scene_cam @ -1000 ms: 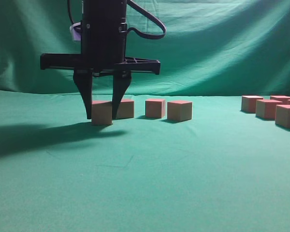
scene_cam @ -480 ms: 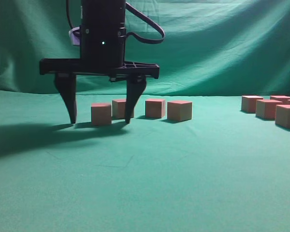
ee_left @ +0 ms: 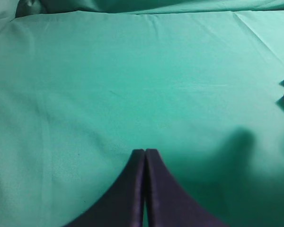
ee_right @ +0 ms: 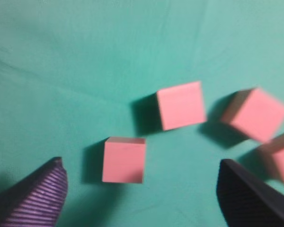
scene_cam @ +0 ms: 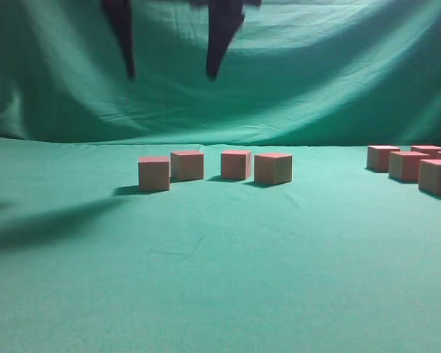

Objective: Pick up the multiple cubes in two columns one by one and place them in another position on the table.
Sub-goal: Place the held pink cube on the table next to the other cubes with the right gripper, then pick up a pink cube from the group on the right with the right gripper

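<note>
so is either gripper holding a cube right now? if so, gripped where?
Nothing is held. The right gripper is open above the cubes, with the nearest cube sitting free on the table. The left gripper is shut on nothing.

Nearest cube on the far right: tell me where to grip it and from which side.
Grip that cube on its two side faces, coming straight down from above. It sits flat and upright, the top is clear, and neighbouring cubes crowd behind, so a level approach looks riskier.
</note>
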Robot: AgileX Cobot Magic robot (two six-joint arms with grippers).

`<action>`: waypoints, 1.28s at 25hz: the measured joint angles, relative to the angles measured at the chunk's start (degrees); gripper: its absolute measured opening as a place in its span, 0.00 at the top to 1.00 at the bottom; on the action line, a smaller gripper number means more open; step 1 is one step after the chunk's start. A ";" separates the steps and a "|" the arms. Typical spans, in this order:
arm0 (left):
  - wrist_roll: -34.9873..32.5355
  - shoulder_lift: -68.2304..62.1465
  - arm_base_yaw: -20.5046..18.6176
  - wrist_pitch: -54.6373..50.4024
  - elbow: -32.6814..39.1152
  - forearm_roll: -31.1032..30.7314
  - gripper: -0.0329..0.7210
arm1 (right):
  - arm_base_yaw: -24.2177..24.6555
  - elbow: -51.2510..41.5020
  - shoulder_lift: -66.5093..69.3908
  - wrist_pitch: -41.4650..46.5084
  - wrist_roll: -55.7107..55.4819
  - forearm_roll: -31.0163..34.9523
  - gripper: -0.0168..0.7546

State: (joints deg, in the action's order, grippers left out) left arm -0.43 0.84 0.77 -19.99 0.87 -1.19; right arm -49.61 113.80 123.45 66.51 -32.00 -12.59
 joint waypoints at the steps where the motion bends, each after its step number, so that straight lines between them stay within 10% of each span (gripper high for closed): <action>1: 0.00 0.00 0.00 0.00 0.00 0.00 0.96 | 0.00 0.54 -1.37 1.03 1.18 -0.93 0.23; 20: 0.00 0.00 0.00 0.00 0.00 0.00 0.96 | 3.35 1.97 -21.07 5.32 17.93 -7.36 0.37; 32: 0.00 0.00 0.00 0.00 0.00 0.00 0.96 | 14.10 -25.39 -31.65 5.11 15.27 -7.36 0.37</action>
State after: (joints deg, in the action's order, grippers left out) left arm -0.43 0.84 0.77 -19.99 0.87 -1.19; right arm -35.51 88.41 91.80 71.61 -16.73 -19.96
